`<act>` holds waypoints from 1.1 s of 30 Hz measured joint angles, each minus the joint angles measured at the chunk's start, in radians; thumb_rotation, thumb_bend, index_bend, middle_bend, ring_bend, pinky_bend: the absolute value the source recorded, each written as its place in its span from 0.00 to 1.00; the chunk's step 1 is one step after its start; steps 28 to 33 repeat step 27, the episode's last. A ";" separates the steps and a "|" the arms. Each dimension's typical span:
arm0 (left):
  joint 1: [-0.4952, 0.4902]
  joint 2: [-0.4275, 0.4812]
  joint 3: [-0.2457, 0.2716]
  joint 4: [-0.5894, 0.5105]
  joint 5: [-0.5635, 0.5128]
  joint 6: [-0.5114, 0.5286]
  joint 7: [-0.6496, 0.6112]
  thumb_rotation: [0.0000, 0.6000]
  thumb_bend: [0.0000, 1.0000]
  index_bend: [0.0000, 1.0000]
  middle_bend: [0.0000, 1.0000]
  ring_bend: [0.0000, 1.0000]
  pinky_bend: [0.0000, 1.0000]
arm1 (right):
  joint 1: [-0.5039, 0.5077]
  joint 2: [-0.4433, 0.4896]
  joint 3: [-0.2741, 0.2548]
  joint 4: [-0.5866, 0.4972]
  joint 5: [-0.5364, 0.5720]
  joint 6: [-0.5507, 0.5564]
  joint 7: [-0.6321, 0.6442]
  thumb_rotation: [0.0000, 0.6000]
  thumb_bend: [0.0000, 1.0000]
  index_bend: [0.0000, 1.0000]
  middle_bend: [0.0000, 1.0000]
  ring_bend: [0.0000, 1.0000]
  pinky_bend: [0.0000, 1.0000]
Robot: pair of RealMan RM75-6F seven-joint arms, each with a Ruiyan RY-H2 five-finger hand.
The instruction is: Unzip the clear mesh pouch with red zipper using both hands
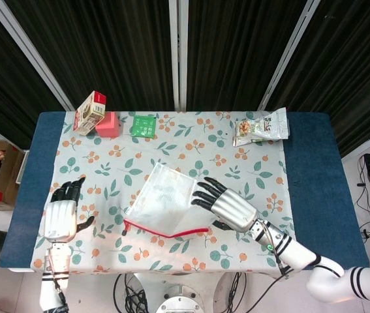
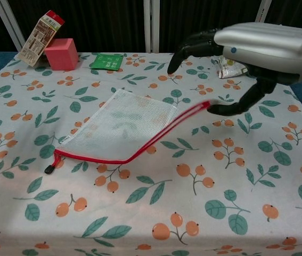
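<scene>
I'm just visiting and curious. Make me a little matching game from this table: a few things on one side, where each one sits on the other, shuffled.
Things:
1. mesh pouch
2. pink block
3. snack bag
4. green packet

Places:
A. far right of the cloth
B. far edge, near the middle
C. far left, beside a leaning carton
D. in the middle, red zipper toward the robot

Pairs: 1-D, 2-C, 3-A, 4-B

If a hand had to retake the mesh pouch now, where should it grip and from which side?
Probably the dark zipper pull at the near-left corner of the pouch, approached from the left by the left hand: it sticks out past the red zipper, while the mesh is still raised on its right side.
</scene>
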 measured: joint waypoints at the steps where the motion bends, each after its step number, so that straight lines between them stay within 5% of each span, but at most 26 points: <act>1: 0.000 0.005 -0.001 0.005 -0.002 0.000 -0.002 1.00 0.09 0.11 0.17 0.14 0.24 | -0.005 0.013 -0.006 -0.007 0.021 -0.015 -0.010 1.00 0.00 0.00 0.00 0.00 0.00; 10: 0.024 0.106 -0.018 0.057 -0.056 -0.013 -0.114 1.00 0.09 0.13 0.17 0.14 0.26 | -0.081 0.175 -0.054 -0.063 0.132 -0.071 0.038 1.00 0.00 0.00 0.01 0.00 0.00; 16: 0.050 0.237 0.038 0.084 -0.019 -0.065 -0.286 1.00 0.09 0.19 0.18 0.14 0.24 | -0.204 0.181 -0.053 -0.012 0.121 0.131 0.132 1.00 0.14 0.00 0.06 0.00 0.00; 24: 0.134 0.286 0.138 0.143 0.100 0.021 -0.361 1.00 0.09 0.21 0.18 0.14 0.21 | -0.449 0.155 -0.073 0.151 0.091 0.443 0.227 1.00 0.14 0.00 0.06 0.00 0.00; 33: 0.178 0.286 0.172 0.141 0.144 0.083 -0.355 1.00 0.09 0.21 0.18 0.14 0.21 | -0.518 0.137 -0.083 0.224 0.078 0.512 0.301 1.00 0.14 0.00 0.06 0.00 0.00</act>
